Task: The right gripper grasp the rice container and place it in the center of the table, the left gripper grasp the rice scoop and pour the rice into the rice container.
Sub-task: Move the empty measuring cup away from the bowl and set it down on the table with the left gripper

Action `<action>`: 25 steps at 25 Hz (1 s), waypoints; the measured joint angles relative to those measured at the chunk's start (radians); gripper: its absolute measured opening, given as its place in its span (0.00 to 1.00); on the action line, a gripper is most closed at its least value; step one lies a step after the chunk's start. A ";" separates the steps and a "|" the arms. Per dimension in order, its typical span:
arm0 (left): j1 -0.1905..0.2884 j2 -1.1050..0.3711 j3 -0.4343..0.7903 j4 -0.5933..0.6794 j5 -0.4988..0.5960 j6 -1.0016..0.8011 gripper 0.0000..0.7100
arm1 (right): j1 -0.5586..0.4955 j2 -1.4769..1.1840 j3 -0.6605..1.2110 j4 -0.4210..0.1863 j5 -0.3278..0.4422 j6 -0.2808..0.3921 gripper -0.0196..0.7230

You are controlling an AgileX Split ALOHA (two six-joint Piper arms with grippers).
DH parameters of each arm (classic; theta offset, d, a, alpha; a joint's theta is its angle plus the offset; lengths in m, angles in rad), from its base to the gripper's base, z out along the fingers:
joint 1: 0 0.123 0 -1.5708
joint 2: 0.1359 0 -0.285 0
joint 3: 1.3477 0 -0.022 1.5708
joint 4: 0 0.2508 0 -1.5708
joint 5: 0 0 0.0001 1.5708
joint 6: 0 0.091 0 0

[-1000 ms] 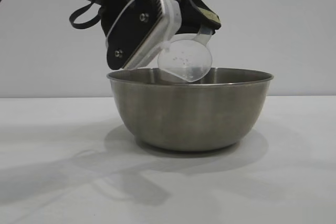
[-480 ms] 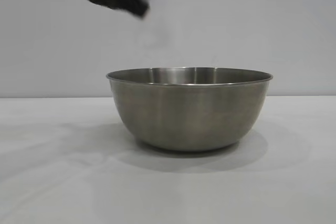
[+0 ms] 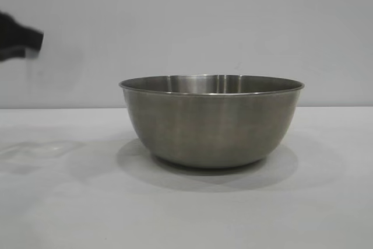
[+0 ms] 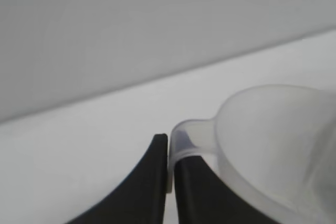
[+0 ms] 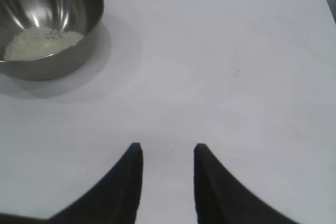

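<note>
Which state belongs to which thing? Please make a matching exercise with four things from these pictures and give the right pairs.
Things:
1. rice
2. rice scoop
3. right gripper
4. rice container

States:
A. open, holding nothing, above the bare table
B. standing upright on the table
C. lying in a heap inside the steel bowl
D. clamped by its handle in the left gripper

Pairs: 1-C, 2-D, 3-A, 4-B

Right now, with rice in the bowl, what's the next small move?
Probably lower the left gripper and set the rice scoop on the table. The rice already lies in the rice container, the scoop looks empty, and its handle is pinched between shut fingers.
</note>
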 joint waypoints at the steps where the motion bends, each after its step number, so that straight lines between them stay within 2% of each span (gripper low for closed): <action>1: 0.000 0.029 0.000 0.001 0.000 0.000 0.00 | 0.000 0.000 0.000 0.000 0.000 0.000 0.34; 5: 0.000 0.098 0.000 -0.035 0.000 0.000 0.00 | 0.000 0.000 0.000 0.000 0.000 0.000 0.34; 11: 0.000 0.127 0.005 -0.029 -0.005 0.000 0.00 | 0.000 0.000 0.000 0.000 0.000 0.000 0.34; 12: 0.000 0.127 0.012 -0.027 -0.005 0.000 0.07 | 0.000 0.000 0.000 0.000 0.000 0.000 0.34; 13: 0.000 0.127 0.021 -0.025 -0.005 0.000 0.07 | 0.000 0.000 0.000 0.000 0.000 0.000 0.34; 14: 0.000 0.127 0.036 -0.025 -0.005 0.000 0.15 | 0.000 0.000 0.000 0.000 0.000 0.000 0.34; 16: 0.000 0.118 0.064 -0.023 -0.005 0.000 0.24 | 0.000 0.000 0.000 0.000 0.000 0.000 0.34; 17: 0.000 0.107 0.085 -0.023 -0.005 0.000 0.27 | 0.000 0.000 0.000 0.000 0.000 0.000 0.34; 20: 0.000 0.047 0.138 -0.023 -0.005 0.000 0.26 | 0.000 0.000 0.000 0.000 0.000 0.000 0.34; 21: 0.000 0.020 0.152 -0.025 -0.005 0.000 0.31 | 0.000 0.000 0.000 0.000 0.000 0.000 0.34; 25: 0.002 -0.137 0.189 -0.113 -0.005 -0.037 0.29 | 0.000 0.000 0.000 0.000 0.000 0.000 0.34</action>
